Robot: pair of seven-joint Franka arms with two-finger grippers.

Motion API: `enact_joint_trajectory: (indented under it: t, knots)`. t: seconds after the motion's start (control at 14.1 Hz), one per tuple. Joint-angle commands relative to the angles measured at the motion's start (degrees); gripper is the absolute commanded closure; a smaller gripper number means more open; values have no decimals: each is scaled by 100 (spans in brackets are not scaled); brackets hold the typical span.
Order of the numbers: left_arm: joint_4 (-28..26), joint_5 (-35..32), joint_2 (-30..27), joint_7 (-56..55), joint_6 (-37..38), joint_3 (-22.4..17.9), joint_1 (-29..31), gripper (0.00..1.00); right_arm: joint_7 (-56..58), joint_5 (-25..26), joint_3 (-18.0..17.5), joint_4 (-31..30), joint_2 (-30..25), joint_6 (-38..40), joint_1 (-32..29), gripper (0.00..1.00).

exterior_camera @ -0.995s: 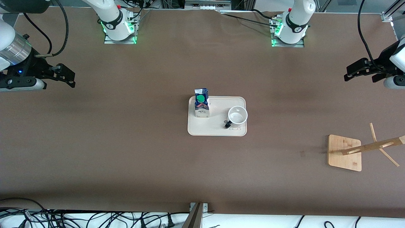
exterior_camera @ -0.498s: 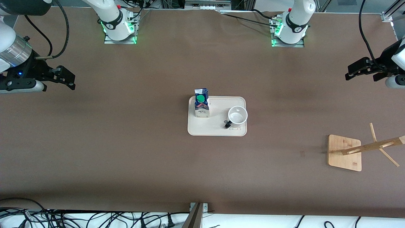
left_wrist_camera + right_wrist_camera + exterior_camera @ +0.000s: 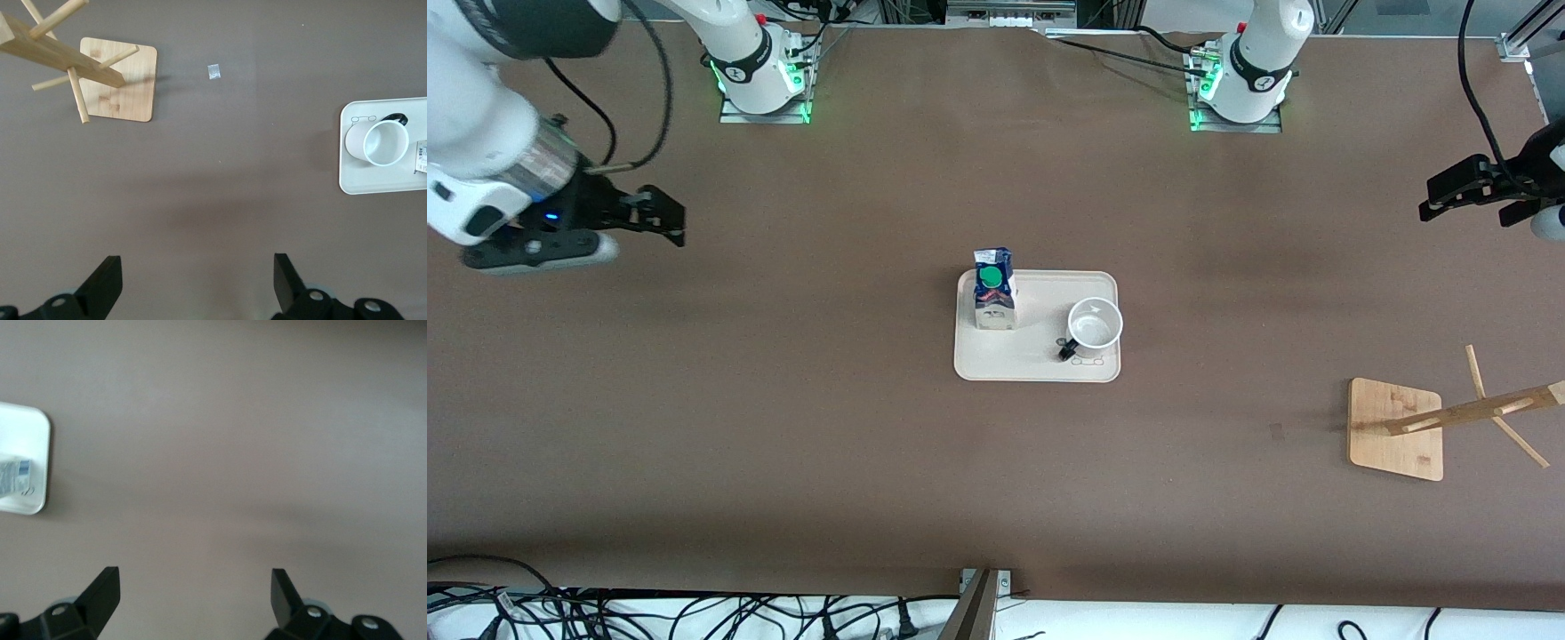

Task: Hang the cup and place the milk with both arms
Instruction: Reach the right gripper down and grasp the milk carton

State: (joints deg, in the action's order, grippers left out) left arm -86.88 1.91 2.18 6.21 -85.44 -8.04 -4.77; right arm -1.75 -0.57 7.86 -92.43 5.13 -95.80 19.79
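The milk (image 3: 993,290), a carton with a dark blue top and green cap, stands on a cream tray (image 3: 1040,300) at mid-table. The white cup (image 3: 1095,324) stands upright on the same tray, toward the left arm's end, its black handle pointing at the front camera. My right gripper (image 3: 660,226) hangs open over bare table toward the right arm's end. My left gripper (image 3: 1463,212) hangs open at the left arm's end. In the left wrist view the cup (image 3: 385,142) and tray (image 3: 352,181) lie far from the open left gripper (image 3: 198,280). The right wrist view shows the open right gripper (image 3: 195,593), the tray corner (image 3: 33,433) and the milk (image 3: 13,477).
A wooden cup rack (image 3: 1396,428) with slanted pegs stands toward the left arm's end, nearer the front camera than the tray; it shows as the rack (image 3: 120,87) in the left wrist view. A small scrap (image 3: 213,71) lies on the brown table beside it.
The right arm has swung in toward the table's middle, gripper still open. The left gripper has drifted slightly outward toward its end of the table. Tray, milk and cup have not moved.
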Motion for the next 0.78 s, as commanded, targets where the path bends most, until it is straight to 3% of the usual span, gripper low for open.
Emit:
enact_joint_trajectory:
  t: [0.0,0.14,0.5,0.71]
  knots:
    - [-241,-165,-209,-536,-70,-22,-77,0,-419,-310,-57,164,338,35,541,0]
    - [-276,-165,-209,-1068,-52,-22,-77,0,-1341,-409,-57,348,680,-297,981,0]
    - [-259,-165,-200,-648,-43,-22,-121,0,-3319,-699,-57,1472,2042,-859,2027,0]
    - [-188,-156,-121,-568,0,-31,-15,0,-4252,-699,-57,1685,2623,-1554,2555,0]
